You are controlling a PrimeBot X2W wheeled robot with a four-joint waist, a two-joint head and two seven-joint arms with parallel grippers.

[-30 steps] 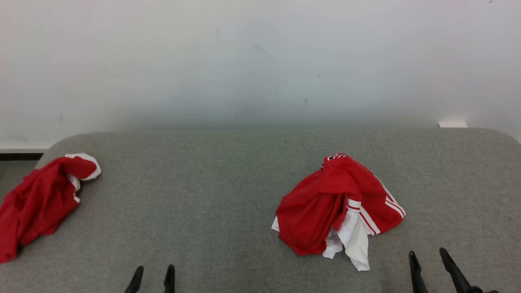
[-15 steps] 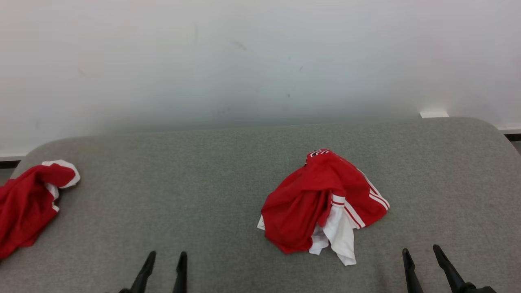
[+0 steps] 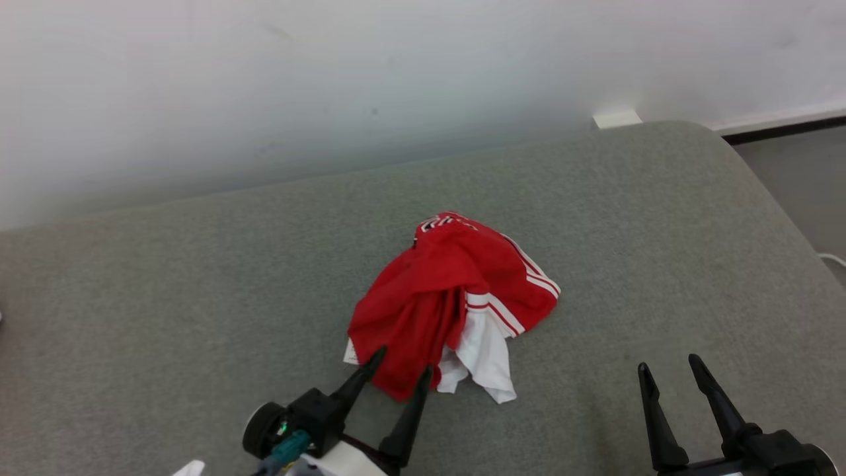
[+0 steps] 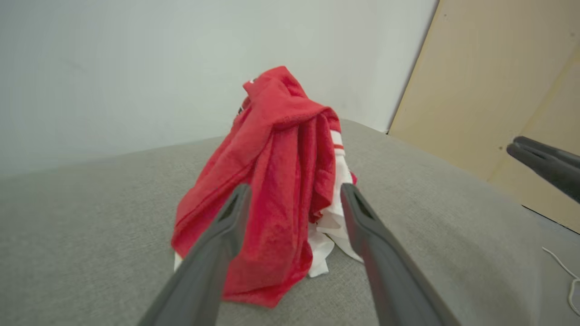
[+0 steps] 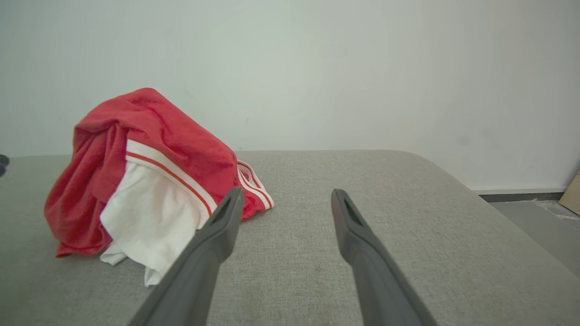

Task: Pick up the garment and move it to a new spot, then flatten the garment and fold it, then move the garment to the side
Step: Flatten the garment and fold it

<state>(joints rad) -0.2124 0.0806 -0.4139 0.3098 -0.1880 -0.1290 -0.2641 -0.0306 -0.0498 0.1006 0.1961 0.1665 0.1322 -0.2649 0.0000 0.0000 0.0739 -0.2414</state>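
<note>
The garment (image 3: 443,297) is a crumpled red heap with white stripes and a white part hanging at its near side, lying mid-table. My left gripper (image 3: 403,361) stands open right at the heap's near edge, its fingertips flanking the red fold. In the left wrist view the garment (image 4: 276,158) rises just beyond the open left gripper (image 4: 294,189). My right gripper (image 3: 667,363) is open and empty, apart from the cloth at the lower right. In the right wrist view the garment (image 5: 149,149) lies ahead and to the left of the right gripper (image 5: 286,194).
The grey felt table (image 3: 198,264) runs back to a pale wall (image 3: 330,79). Its rounded right end drops to grey floor (image 3: 793,172), where a thin white cable (image 3: 833,258) lies. A beige board (image 4: 498,90) stands beyond the table's end.
The head camera has swung to the right, so the second red cloth at the left has left the picture. My left gripper has reached forward to the garment's near edge. The garment lies as before.
</note>
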